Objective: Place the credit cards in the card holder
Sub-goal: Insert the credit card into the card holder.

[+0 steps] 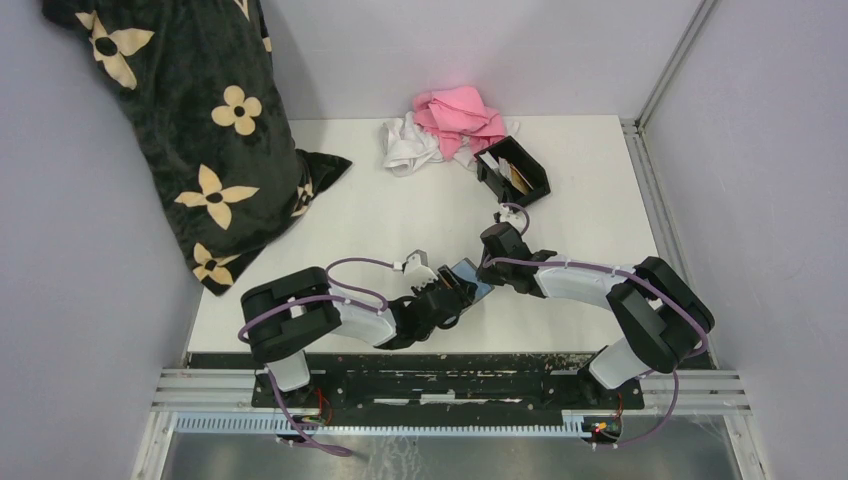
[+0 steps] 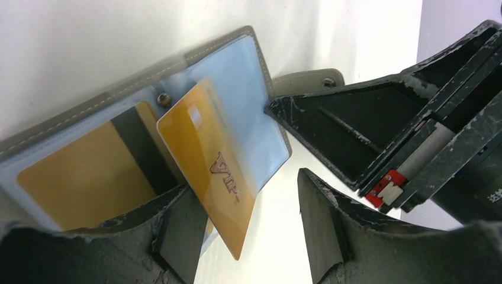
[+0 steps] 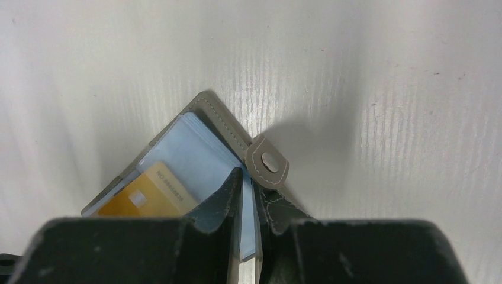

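Cards [image 1: 517, 175] partly fill the card holder [image 1: 536, 186]; my left gripper [image 2: 245, 198] gapes around another gold card [image 2: 213, 171], right gripper [image 3: 248, 195] pinches the wallet [image 3: 213, 112].

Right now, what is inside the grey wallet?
Its light blue sleeves hold one tucked gold card and a VIP card sticking out. Sleeves underneath are covered.

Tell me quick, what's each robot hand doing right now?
Left hand: open; the thin gold rectangular card sits loose between its fingers.
Right hand: closed, pinching the flat grey folding wallet at its edge.
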